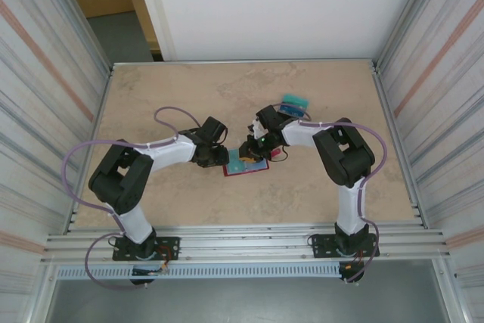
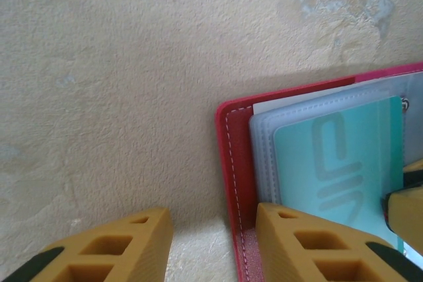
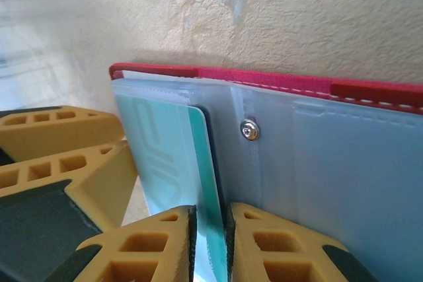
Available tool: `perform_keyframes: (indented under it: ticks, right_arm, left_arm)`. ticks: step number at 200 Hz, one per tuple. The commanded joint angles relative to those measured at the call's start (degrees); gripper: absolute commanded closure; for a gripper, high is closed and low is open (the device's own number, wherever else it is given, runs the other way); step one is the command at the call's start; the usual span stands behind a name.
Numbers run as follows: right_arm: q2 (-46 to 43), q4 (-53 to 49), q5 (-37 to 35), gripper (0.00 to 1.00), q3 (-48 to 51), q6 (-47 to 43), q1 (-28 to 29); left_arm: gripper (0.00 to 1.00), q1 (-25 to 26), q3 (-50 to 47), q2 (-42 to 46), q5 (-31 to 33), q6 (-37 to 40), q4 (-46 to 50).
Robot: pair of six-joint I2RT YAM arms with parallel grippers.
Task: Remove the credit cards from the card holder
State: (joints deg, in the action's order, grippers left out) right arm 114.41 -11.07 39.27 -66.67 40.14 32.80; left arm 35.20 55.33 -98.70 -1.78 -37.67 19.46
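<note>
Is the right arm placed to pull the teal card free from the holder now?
Probably yes: right jaws are around the teal card's exposed edge, not yet closed; a left finger seems to rest on the holder, likely pinning it.

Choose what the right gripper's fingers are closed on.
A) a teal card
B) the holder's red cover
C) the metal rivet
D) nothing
D: in the right wrist view, the right gripper is still part open at the edge of a teal card that sticks out of the card holder.
</note>
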Motion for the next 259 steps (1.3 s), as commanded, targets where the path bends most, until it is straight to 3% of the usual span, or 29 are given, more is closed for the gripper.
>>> perform_keyframes:
  ticks: [1,42,259]
  right_arm:
    - [-2.65,7.71,7.63,0.79,1.4,3.12,0.51]
    - [-2.94,15.3,11.48,0.79,4.19,7.69,0.17]
    - [-6.04,18.55,12.58,0.81,8.11,10.02,-4.05]
  left_arm:
    - [0.6,-0.13,0.04,-1.98,0.68,0.25,1.72]
    - [0.6,-0.27,0.29,-1.47,1.17,0.28,2.1]
    - [0.6,-0.9,0.3,-1.48,1.78,0.38,3.12]
